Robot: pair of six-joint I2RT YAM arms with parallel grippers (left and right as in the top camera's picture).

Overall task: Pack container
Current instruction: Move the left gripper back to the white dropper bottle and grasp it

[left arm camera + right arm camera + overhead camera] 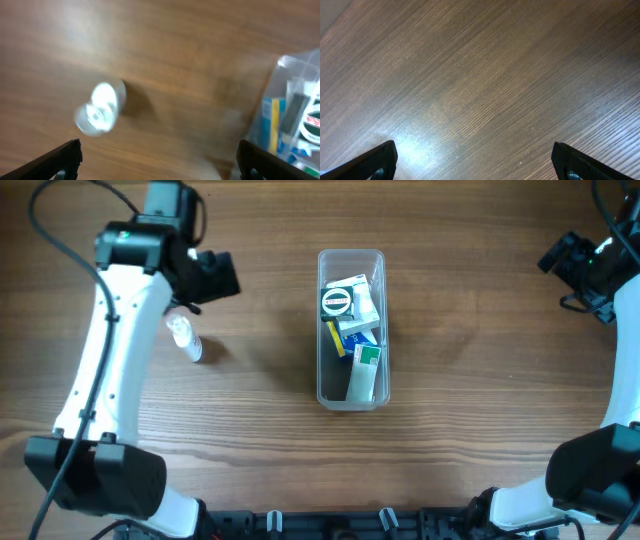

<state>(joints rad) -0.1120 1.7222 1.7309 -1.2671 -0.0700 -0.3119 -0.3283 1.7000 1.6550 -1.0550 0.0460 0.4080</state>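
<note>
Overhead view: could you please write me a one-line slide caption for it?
Left gripper hovers near a small clear bottle; the container already holds several small boxes.

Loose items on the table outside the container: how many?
1: a small clear bottle standing on the table, left of the container, beside the left arm. Others could be hidden under the arms.

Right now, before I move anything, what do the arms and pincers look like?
Both arms match: the left arm and right arm have white tubular links, bulky black joints and loose black cables. The left pincer and right pincer each show two matte black fingers; no markings visible.
</note>
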